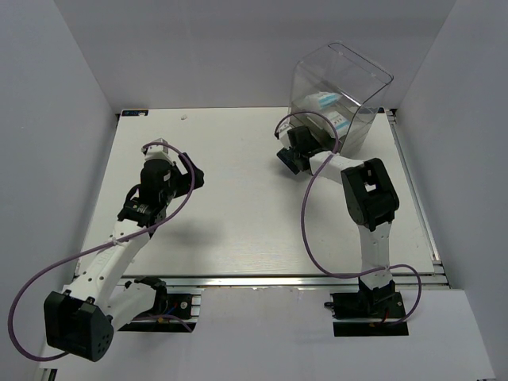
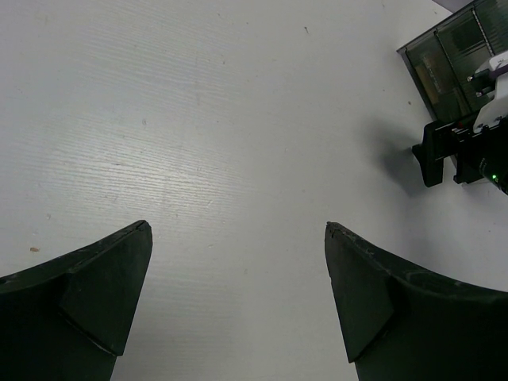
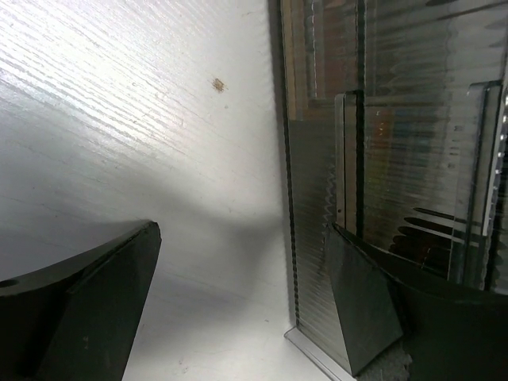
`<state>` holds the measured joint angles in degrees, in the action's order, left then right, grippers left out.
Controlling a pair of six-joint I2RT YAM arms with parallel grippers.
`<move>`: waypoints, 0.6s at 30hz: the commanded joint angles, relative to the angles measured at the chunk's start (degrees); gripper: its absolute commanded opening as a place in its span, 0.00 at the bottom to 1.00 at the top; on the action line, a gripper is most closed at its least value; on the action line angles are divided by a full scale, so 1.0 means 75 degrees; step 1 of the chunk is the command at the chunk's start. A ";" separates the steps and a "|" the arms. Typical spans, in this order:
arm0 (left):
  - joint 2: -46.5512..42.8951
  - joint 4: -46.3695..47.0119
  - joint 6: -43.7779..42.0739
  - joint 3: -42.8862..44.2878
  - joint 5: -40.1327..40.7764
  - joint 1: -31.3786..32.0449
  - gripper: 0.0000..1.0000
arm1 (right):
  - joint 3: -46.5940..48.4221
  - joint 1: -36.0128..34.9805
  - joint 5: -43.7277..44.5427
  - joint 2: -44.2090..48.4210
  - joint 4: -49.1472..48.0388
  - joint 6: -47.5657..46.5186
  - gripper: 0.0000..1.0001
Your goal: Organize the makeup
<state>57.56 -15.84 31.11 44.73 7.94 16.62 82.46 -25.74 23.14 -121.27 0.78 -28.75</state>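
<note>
So, from where I stand: plain grey walls [image 1: 71, 71] box in the cell on three sides, matte, no clutter. The white table [image 1: 238, 230] has a faint wood-grain texture, with an aluminium rail [image 1: 302, 279] along the near edge where both arms are bolted.

The clear acrylic box [image 1: 349, 75] sits at the far right corner, hard against the back edge, presumably parked there as the drop-off so the middle is free for working. Its front is ribbed, so the contents blur in the right wrist view. There are brownish shapes behind it, can't tell what.

The right arm is folded forward, with the right gripper [image 3: 242, 226] at the box's front left corner. Its jaws are spread and grasp nothing; one finger is over the table, the other against or just in front of the ribbed face. Looks like it's working the box front, or just done there.

The left arm is out over the left half, and the left gripper [image 2: 238, 230] hangs released above bare tabletop. My read is that it's parked clear of the right arm.

The only makeup I can make out is the white blue-printed pouches [image 1: 329, 107], inside the box. Judging by that, the task is near its end.

There's a small brown speck [image 3: 217, 83] on the table near the box.
</note>
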 commanded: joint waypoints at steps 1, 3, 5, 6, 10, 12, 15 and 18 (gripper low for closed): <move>-0.0034 0.0119 0.0035 0.0212 -0.0063 -0.0001 0.98 | -0.0131 0.0127 0.0502 -0.0002 -0.0468 -0.0257 0.89; -0.0034 0.0142 0.0024 0.0223 -0.0063 -0.0001 0.98 | -0.0142 0.0127 -0.0466 0.0289 0.0335 -0.0198 0.89; -0.0034 0.0131 0.0023 0.0223 0.0007 -0.0002 0.98 | -0.0329 0.0127 -0.2462 0.1024 0.0890 -0.0384 0.89; -0.0022 0.0108 0.0023 0.0223 0.0042 -0.0001 0.98 | -0.0643 0.0127 -0.3287 0.1319 0.1426 -0.0571 0.89; 0.0048 0.0166 -0.0035 0.0247 -0.0028 -0.0013 0.98 | -0.1732 0.0115 -0.5682 0.3273 0.1446 -0.0890 0.89; 0.0083 0.0224 -0.0058 0.0270 -0.0110 -0.0013 0.98 | -0.2109 0.0127 -0.5780 0.3862 0.1175 -0.0375 0.89; 0.0072 0.0353 -0.0094 0.0282 -0.0192 -0.0002 0.98 | -0.2497 0.0302 -0.6166 0.4917 0.1033 0.0562 0.89; -0.0010 0.0459 -0.0117 0.0235 -0.0204 -0.0001 0.98 | -0.2638 0.0466 -0.6156 0.5914 0.0905 0.1721 0.89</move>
<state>58.41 -14.35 30.87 44.73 7.27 16.62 63.86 -23.70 -18.48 -81.19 9.54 -25.43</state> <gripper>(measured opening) 0.983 0.894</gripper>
